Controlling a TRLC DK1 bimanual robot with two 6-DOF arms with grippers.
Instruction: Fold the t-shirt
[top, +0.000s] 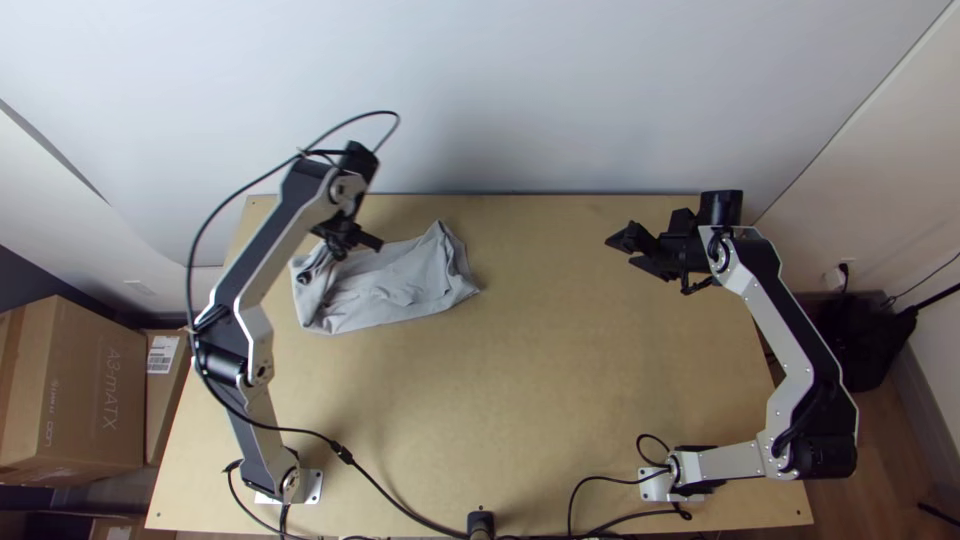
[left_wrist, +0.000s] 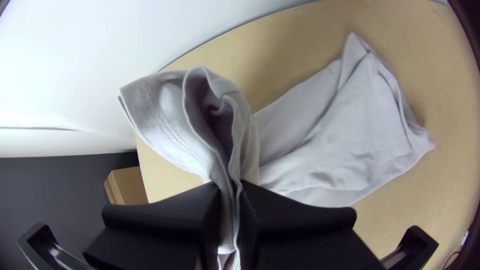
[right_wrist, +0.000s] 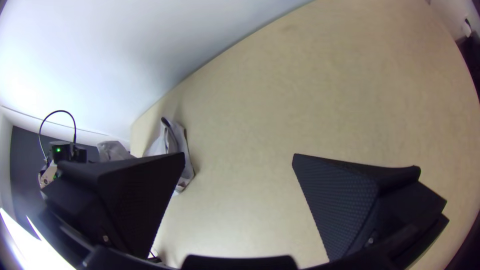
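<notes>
The grey t-shirt (top: 400, 285) is on the far left part of the bench (top: 520, 400), most of it lying in a long, folded strip with wrinkles across it. Its end toward the middle of the bench comes to crumpled points, and the end toward the bench's left side is gathered up.

The left gripper (top: 352, 240) is over the far left part of the bench. Its jaws are closed on a bunched, layered part of the t-shirt, pinching it between them; a stitched edge flops out past the jaws, raised above the bench.

The right gripper (top: 622, 252) is above the far right part of the bench, well apart from the t-shirt. Its jaws stand wide, with nothing between them.

A white wall (top: 600, 100) rises behind the bench's far edge. A cardboard box (top: 95, 390) sits beyond the bench's left side, and a black cable (top: 385, 492) runs to the bench's near edge.
</notes>
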